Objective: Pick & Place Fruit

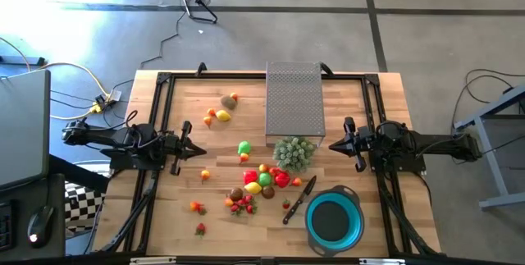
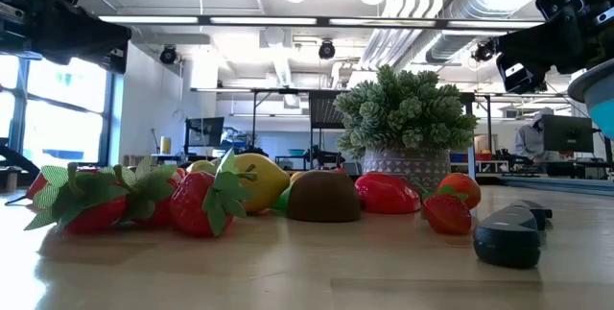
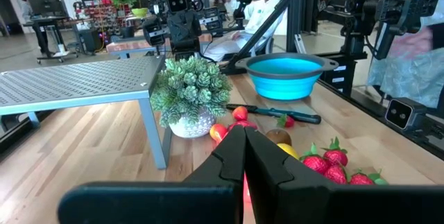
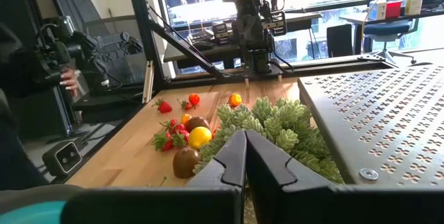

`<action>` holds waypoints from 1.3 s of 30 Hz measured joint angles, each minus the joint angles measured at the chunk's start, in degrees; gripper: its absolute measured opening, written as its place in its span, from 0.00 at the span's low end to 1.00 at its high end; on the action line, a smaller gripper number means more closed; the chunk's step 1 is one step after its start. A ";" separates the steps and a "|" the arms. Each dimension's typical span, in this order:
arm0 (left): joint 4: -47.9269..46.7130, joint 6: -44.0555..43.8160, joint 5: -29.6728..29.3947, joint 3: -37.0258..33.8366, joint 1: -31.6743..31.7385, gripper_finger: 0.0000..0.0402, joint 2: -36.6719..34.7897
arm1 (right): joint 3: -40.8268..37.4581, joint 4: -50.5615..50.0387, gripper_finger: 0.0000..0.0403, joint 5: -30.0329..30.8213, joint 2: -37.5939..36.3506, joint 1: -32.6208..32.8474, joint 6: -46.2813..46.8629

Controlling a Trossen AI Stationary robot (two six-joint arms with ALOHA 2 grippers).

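Small toy fruits lie scattered on the wooden table: a main heap (image 1: 261, 181) near the middle, strawberries (image 1: 243, 205) in front of it, a few (image 1: 223, 109) farther back on the left, one green (image 1: 244, 147). They also show in the low view (image 2: 240, 195). A blue bowl (image 1: 334, 219) stands at the near right. My left gripper (image 1: 203, 152) is shut and empty at the left, above the table. My right gripper (image 1: 331, 144) is shut and empty at the right, beside the pale green bushy cluster (image 1: 294, 153).
A grey perforated metal stand (image 1: 294, 101) sits at the far middle. A black-handled knife (image 1: 300, 198) lies between the fruit heap and the bowl. A person sits beyond the table in the left wrist view (image 3: 253, 12); a hand shows in the right wrist view (image 4: 68, 80).
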 joint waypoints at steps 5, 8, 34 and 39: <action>0.02 -2.80 0.01 0.00 0.01 0.00 0.00 | 0.02 0.00 0.01 -0.02 -0.02 -0.02 -0.02; 0.02 -8.90 0.01 -0.01 0.01 0.00 0.00 | 0.02 -0.01 0.01 -0.02 -0.01 0.00 -0.01; 0.02 -27.66 0.01 0.00 -0.01 0.00 0.00 | 0.01 1.97 0.01 -0.13 0.00 -0.01 26.23; 0.07 -35.77 -0.16 -0.01 -0.01 0.00 0.01 | 0.00 1.95 0.01 0.00 0.00 -0.01 31.93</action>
